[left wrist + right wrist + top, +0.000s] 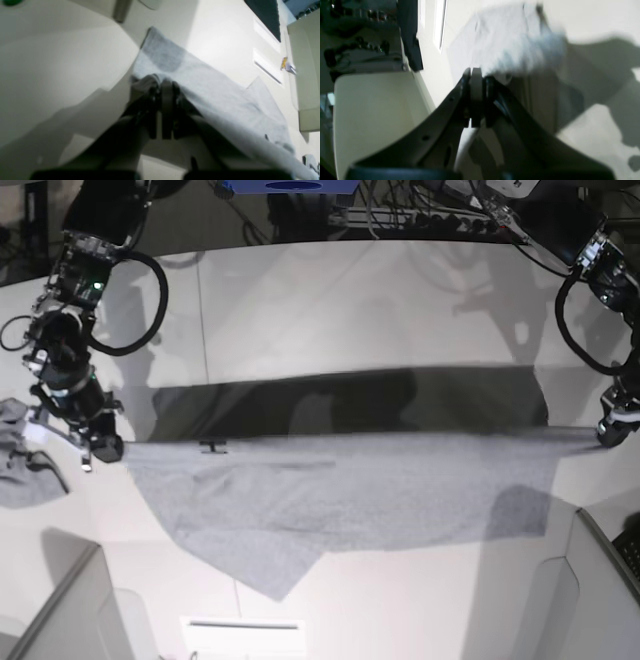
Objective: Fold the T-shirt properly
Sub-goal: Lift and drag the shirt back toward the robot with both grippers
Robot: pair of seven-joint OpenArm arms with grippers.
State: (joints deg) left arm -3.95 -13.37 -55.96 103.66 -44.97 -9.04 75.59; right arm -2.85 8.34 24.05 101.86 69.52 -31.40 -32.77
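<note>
The heather-grey T-shirt (350, 490) is stretched wide between both grippers, its top edge taut and level above the white table (350, 310). The rest drapes toward the front, with one corner hanging at the lower left. In the base view my right gripper (105, 448) pinches the shirt's left end and my left gripper (608, 435) pinches its right end. In the left wrist view the left gripper (165, 85) is shut on bunched fabric, and the T-shirt (212, 82) runs away to the right. In the right wrist view the right gripper (476, 75) is shut on the blurred T-shirt (515, 42).
A smaller grey cloth (20, 455) lies at the table's far left edge, beside the right arm. Pale angled panels stand at the front left (60, 610) and front right (600, 580). Cables and equipment (420, 215) crowd the back edge.
</note>
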